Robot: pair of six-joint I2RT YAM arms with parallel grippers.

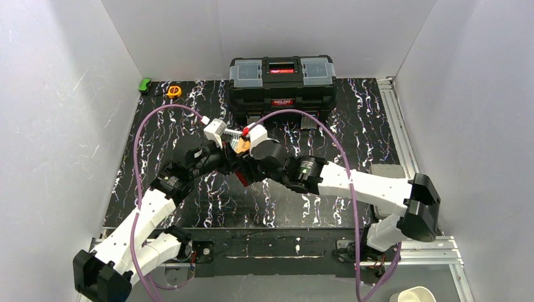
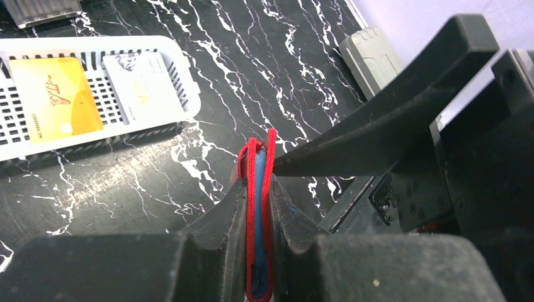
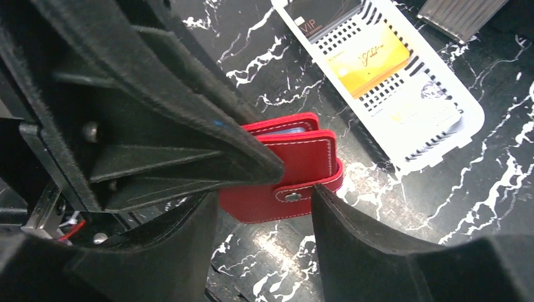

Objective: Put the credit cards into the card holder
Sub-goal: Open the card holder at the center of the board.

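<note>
Now both arms reach in, meeting mid-table. Left gripper (image 2: pixel 258 207) clamps tight on the red card holder (image 3: pixel 302 157); right gripper (image 3: pixel 263 198) stands open, fingers apart just beside it

Plain white walls (image 1: pixel 56 94) box in a black tabletop (image 1: pixel 365 113) with white marble veins (pretty glossy, glare shows), big black toolbox (image 1: pixel 281 78) at the back.

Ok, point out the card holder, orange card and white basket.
card holder (image 3: pixel 296 167), right wrist view, front flap.
orange card (image 2: pixel 53 97), left wrist view, face centre.
white basket (image 2: pixel 88 44), left wrist view, far rim.
</note>
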